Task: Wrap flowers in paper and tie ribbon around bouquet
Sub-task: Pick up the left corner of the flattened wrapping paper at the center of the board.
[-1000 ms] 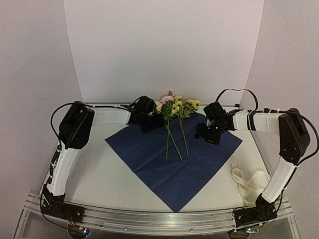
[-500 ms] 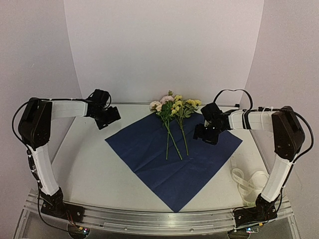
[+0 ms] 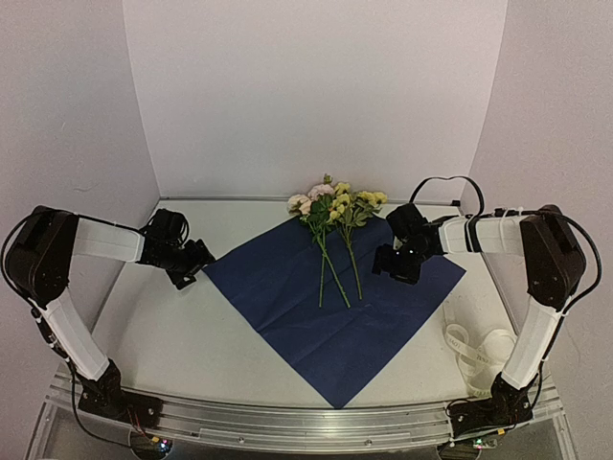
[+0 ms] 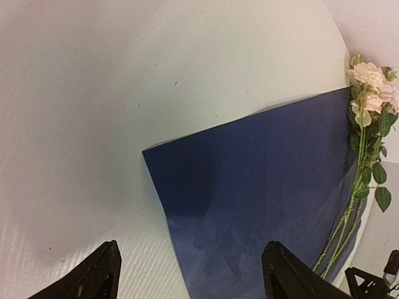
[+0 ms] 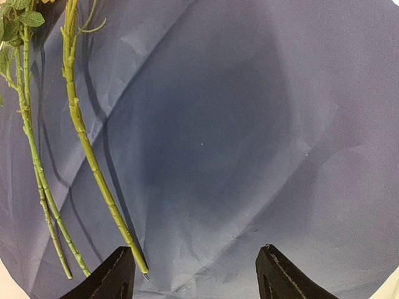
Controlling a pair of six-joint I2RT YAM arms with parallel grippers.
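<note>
The dark blue paper lies flat as a diamond on the white table. The flowers rest on its far half, blossoms at the back corner and stems pointing toward me. No bouquet shows; the sprigs lie loose. The cream ribbon is coiled off the sheet at the right. My left gripper is open at the paper's left corner, its fingers straddling the paper edge, with pale blossoms far off. My right gripper hovers open over the paper, a stem end beside its left finger.
White backdrop walls close the table on the left, back and right. A metal rail runs along the near edge. The right arm's lower link stands right beside the ribbon coil.
The left arm has swung away from the flowers, out to the left, then down to the paper's left corner. The right gripper has hardly moved.
</note>
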